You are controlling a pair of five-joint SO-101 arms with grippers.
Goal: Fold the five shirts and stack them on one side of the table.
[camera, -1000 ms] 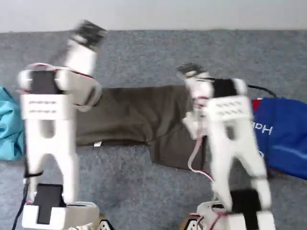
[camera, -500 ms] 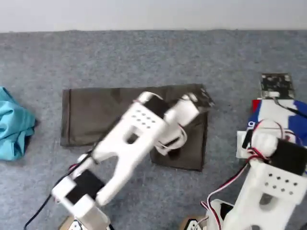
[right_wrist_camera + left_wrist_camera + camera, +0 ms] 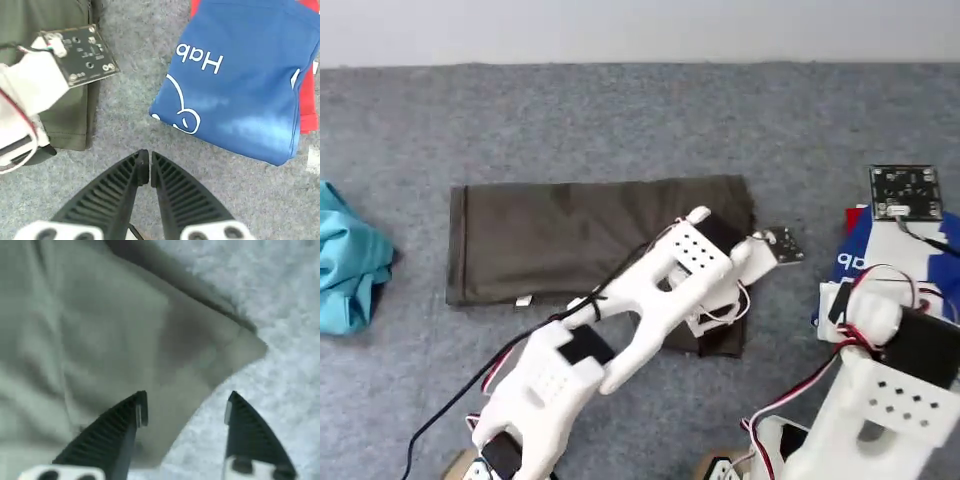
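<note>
A dark olive shirt (image 3: 570, 240) lies flat in the middle of the grey carpet, partly folded into a long rectangle. My left arm (image 3: 690, 265) stretches over its right near part. My left gripper (image 3: 185, 412) is open just above the shirt's (image 3: 100, 330) near right corner, with nothing between its fingers. A folded blue shirt (image 3: 240, 75) lies on a red one (image 3: 307, 95) at the right side. My right gripper (image 3: 146, 162) is shut and empty over bare carpet just in front of the blue shirt. A crumpled teal shirt (image 3: 350, 265) sits at the left edge.
The left arm's wrist board (image 3: 80, 47) shows beside the olive shirt in the right wrist view. The right arm (image 3: 885, 330) stands over the blue shirt (image 3: 860, 262). Grey carpet (image 3: 620, 120) stretches behind the shirts to the white wall.
My left arm swung from the far left across to the olive shirt's right near corner. My right arm drew back from that shirt to the right, over the blue one.
</note>
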